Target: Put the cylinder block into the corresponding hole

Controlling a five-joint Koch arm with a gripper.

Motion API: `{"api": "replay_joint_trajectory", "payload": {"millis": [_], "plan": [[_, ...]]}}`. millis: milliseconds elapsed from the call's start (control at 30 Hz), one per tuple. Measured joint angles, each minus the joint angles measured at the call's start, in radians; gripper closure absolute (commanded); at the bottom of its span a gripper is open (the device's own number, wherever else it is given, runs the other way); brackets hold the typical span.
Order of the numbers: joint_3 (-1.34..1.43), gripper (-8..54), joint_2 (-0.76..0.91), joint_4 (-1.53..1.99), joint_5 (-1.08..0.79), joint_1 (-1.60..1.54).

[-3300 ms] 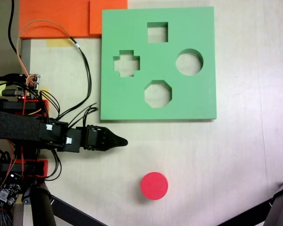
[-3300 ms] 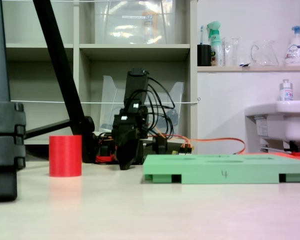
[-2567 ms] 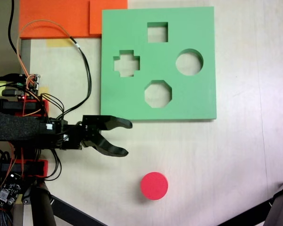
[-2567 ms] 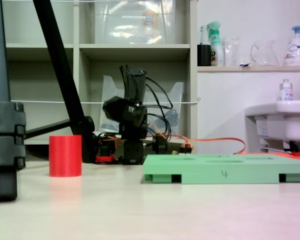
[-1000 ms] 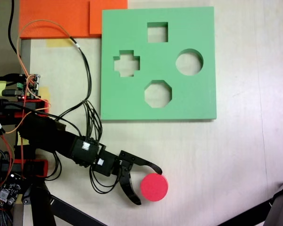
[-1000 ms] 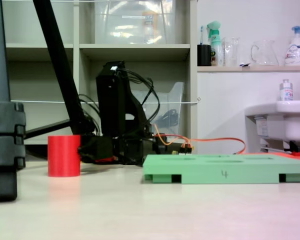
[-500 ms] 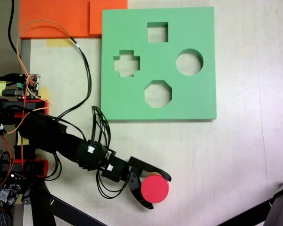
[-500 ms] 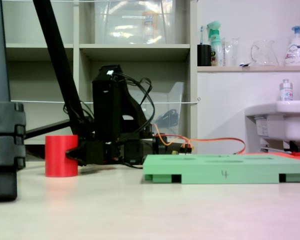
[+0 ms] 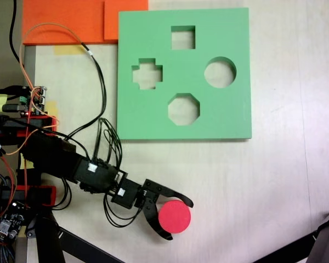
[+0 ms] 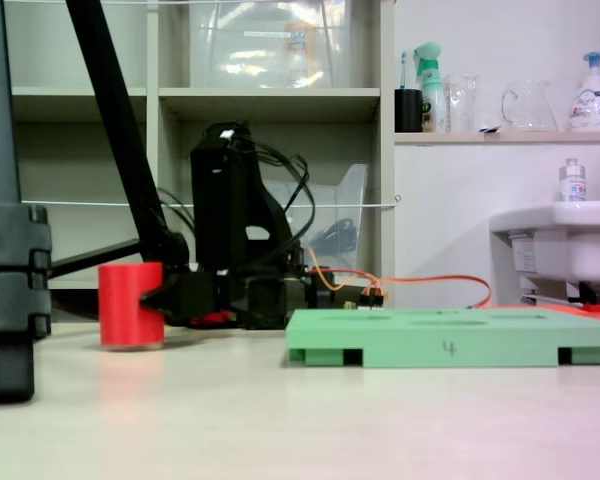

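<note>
Overhead, the cylinder (image 9: 174, 216) is seen clamped between the gripper's (image 9: 178, 221) curved fingers (image 9: 170, 195), well below the round hole (image 9: 220, 72); the side view shows it raised slightly off the table (image 10: 300, 420).

In the top-down fixed view, the cylinder block (image 9: 174, 216) is seen at lower centre between the jaws of the gripper (image 9: 176, 221); the board (image 9: 153, 118) with the corresponding hole (image 9: 220, 72) is placed above.

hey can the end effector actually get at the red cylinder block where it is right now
Probably yes. In a fixed view the end effector already has its jaws on either side of the cylinder block, which is held just above bare table away from the green board, nothing between them.
</note>
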Motion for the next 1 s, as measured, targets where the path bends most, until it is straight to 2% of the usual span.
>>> {"api": "replay_joint_trajectory", "payload": {"millis": [200,400,667,800,1000], "plan": [[0.017,28.7,0.388,0.314,0.0,-0.195],[0.009,28.6,0.591,0.575,-0.012,-0.554],[-0.126,28.2,0.557,0.649,-0.051,-0.87],[-0.176,24.4,0.474,0.649,-0.051,-0.885],[-0.288,24.6,0.345,0.649,-0.051,-0.881]]}}
